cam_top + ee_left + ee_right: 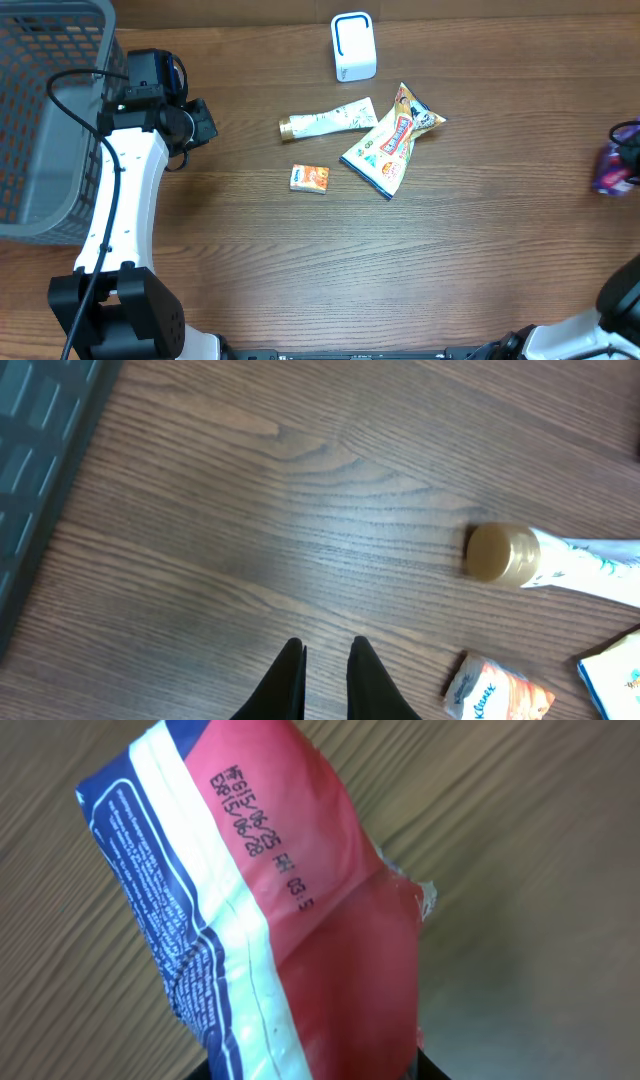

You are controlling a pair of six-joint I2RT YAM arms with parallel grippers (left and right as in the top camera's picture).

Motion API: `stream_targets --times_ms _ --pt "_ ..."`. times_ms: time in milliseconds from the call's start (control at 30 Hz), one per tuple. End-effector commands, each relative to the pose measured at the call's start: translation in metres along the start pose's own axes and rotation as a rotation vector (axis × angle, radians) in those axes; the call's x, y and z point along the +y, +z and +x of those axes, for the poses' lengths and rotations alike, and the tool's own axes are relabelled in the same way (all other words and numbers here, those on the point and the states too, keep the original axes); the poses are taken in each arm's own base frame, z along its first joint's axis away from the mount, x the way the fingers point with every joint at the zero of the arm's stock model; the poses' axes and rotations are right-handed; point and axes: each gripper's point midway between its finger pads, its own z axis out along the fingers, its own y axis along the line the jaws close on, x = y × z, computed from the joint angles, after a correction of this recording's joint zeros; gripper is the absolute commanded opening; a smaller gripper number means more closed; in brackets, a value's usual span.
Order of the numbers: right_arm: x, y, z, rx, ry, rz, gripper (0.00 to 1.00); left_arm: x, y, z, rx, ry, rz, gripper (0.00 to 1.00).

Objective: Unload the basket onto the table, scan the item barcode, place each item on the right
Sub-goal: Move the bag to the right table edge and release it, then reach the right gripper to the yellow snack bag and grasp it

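My right gripper (312, 1072) is shut on a red, white and blue packet (300, 910) with a printed date code, which fills the right wrist view above the wood. Overhead, that packet (607, 170) shows at the table's far right edge. The white scanner with a blue ring (353, 46) stands at the back centre. My left gripper (327, 646) hovers over bare wood near the basket, its fingers almost together with nothing between them. Overhead, the left gripper (205, 122) points toward the middle items.
A grey mesh basket (40, 120) occupies the left edge. In the middle lie a gold-capped tube (325, 122), a snack bag (392, 140) and a small Kleenex tissue pack (309, 178). In the left wrist view, the tube's cap (503, 553) and the tissue pack (495, 692) lie to the right.
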Motion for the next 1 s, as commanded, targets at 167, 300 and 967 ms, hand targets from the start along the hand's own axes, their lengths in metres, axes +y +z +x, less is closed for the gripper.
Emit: stream_targets --times_ms 167,300,967 --pt "0.013 0.011 0.021 0.121 0.081 -0.140 0.82 -0.004 -0.014 -0.006 -0.027 0.025 0.013 0.04" --pt "-0.015 -0.029 -0.006 0.035 0.142 -0.115 1.00 -0.004 -0.014 -0.006 -0.030 0.045 0.013 0.22" --pt "0.227 -0.195 0.164 0.190 -0.356 -0.590 1.00 0.003 -0.015 -0.016 -0.072 0.136 -0.033 1.00"
